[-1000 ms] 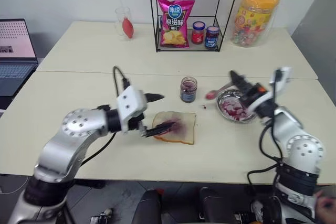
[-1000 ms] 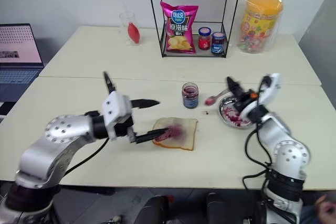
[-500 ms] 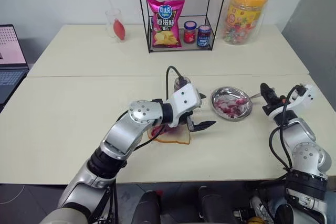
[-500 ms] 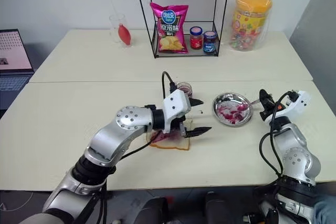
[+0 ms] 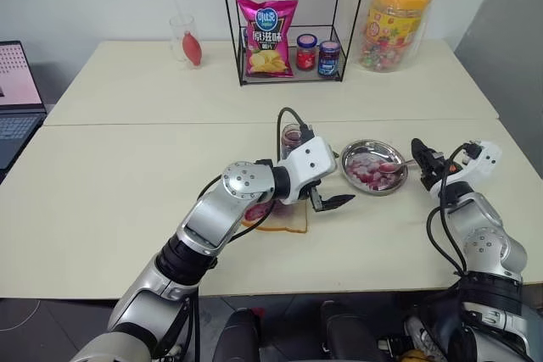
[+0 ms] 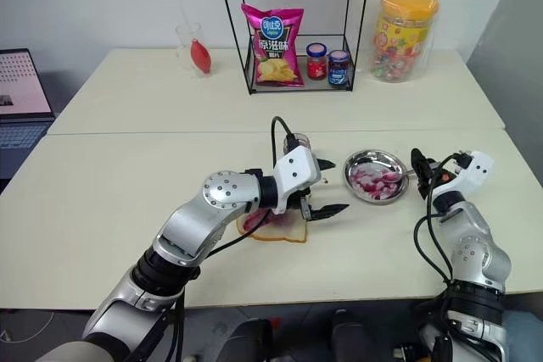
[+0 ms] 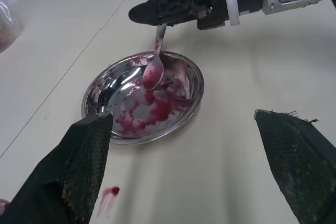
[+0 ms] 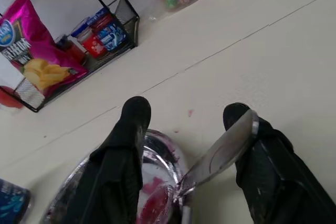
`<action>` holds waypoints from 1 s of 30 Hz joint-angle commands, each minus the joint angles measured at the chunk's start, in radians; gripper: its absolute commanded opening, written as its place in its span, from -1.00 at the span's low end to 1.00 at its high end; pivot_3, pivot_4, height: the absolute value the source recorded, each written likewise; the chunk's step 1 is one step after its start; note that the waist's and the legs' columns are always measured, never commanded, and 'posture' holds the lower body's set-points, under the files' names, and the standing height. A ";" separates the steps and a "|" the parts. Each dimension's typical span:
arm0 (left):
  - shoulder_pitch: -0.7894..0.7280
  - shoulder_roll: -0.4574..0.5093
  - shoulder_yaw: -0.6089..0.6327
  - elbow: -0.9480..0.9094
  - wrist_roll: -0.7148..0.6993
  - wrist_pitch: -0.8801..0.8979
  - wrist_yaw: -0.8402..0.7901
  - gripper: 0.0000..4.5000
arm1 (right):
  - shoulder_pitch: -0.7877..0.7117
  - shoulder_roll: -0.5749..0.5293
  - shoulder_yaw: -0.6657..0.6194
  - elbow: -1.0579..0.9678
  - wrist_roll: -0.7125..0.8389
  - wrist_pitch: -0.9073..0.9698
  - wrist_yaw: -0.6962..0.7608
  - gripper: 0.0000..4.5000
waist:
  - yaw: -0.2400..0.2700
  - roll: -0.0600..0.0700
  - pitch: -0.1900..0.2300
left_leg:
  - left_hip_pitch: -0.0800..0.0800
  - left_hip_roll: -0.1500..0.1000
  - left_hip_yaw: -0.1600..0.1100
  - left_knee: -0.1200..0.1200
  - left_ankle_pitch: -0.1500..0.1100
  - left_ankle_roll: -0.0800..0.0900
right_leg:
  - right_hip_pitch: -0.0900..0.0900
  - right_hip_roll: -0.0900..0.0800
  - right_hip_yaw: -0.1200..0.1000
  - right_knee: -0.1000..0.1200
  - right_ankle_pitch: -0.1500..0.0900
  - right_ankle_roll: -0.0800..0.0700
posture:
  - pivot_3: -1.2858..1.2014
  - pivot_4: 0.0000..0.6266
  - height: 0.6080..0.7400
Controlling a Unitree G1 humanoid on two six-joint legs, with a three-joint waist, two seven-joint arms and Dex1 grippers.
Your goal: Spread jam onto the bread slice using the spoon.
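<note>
Jam (image 7: 152,109) smears the steel dish (image 7: 100,90); the spoon (image 7: 154,66) rests bowl-down there, leaning on one finger of my parted right claw (image 8: 184,124). Bread slice (image 5: 284,219) carries a smear; my left claw (image 5: 333,202) gapes empty above it.

You're looking past your left gripper's (image 7: 191,174) two widely parted black fingers at a round shiny steel dish (image 7: 185,103) smeared with reddish-purple jam (image 7: 149,113). The small silvery spoon (image 7: 153,66) hangs bowl-down into that dish from the right gripper (image 7: 163,11).
</note>
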 commanded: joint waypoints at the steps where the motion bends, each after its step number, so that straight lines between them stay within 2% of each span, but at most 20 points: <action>1: -0.006 -0.010 0.018 -0.019 0.007 -0.023 0.006 1.00 | 0.012 -0.027 0.041 -0.036 -0.096 -0.077 0.010 0.35 | 0.000 0.000 0.000 | 0.000 0.000 0.000 0.000 0.000 0.000 | 0.000 0.000 0.000 0.000 0.000 0.000 | 0.03 -0.52 1.00; 8: -0.004 -0.021 0.035 -0.019 0.002 -0.031 0.013 1.00 | 0.012 -0.024 0.073 -0.042 -0.170 -0.147 0.022 0.35 | -0.001 0.000 0.000 | 0.001 0.000 0.002 0.000 0.000 0.000 | 0.000 0.000 0.002 0.000 0.001 0.001 | 0.03 -0.52 1.00; 14: 0.007 -0.006 0.114 -0.058 -0.020 -0.012 0.042 1.00 | -0.004 -0.049 0.058 -0.073 -0.230 -0.231 0.000 0.35 | -0.001 0.000 0.000 | 0.001 0.000 0.003 0.000 0.000 0.000 | 0.000 0.000 0.002 0.000 0.001 0.001 | 0.03 -0.52 1.00; 19: 0.064 0.139 0.283 -0.088 -0.042 0.060 0.045 1.00 | 0.038 -0.127 0.077 -0.223 -0.179 -0.179 0.107 0.35 | -0.006 0.000 0.000 | 0.003 0.001 0.003 -0.001 0.000 0.000 | 0.000 0.000 0.003 0.000 0.001 0.001 | 0.03 -0.52 1.00; 22: 0.130 0.298 0.388 -0.059 -0.035 0.020 -0.019 1.00 | 0.122 -0.236 0.093 -0.357 -0.110 -0.078 0.239 0.35 | -0.002 0.000 0.000 | 0.003 0.001 0.002 -0.001 0.000 0.000 | 0.000 0.000 0.002 0.000 0.001 0.001 | 0.03 -0.52 1.00; 25: 0.211 0.449 0.497 -0.002 -0.046 -0.067 -0.096 1.00 | 0.220 -0.387 0.093 -0.473 -0.052 0.008 0.395 0.56 | -0.003 -0.001 0.001 | 0.002 0.001 0.003 -0.002 0.000 0.000 | 0.000 0.000 0.003 -0.001 0.000 0.001 | 0.03 -0.52 1.00; 28: 0.292 0.530 0.581 0.022 -0.099 -0.101 -0.179 1.00 | 0.287 -0.508 0.076 -0.536 0.000 0.069 0.518 0.91 | 0.000 -0.001 0.001 | 0.002 0.000 0.004 -0.001 0.000 0.000 | 0.000 -0.002 0.003 -0.002 0.000 0.001 | 0.03 -0.52 1.00; 30: 0.329 0.566 0.598 0.029 -0.104 -0.115 -0.210 1.00 | 0.313 -0.561 0.068 -0.556 0.024 0.094 0.574 0.98 | 0.001 -0.002 0.001 | 0.002 0.000 0.004 0.000 0.000 0.000 | 0.001 -0.002 0.003 -0.002 0.000 0.001 | 0.03 -0.52 1.00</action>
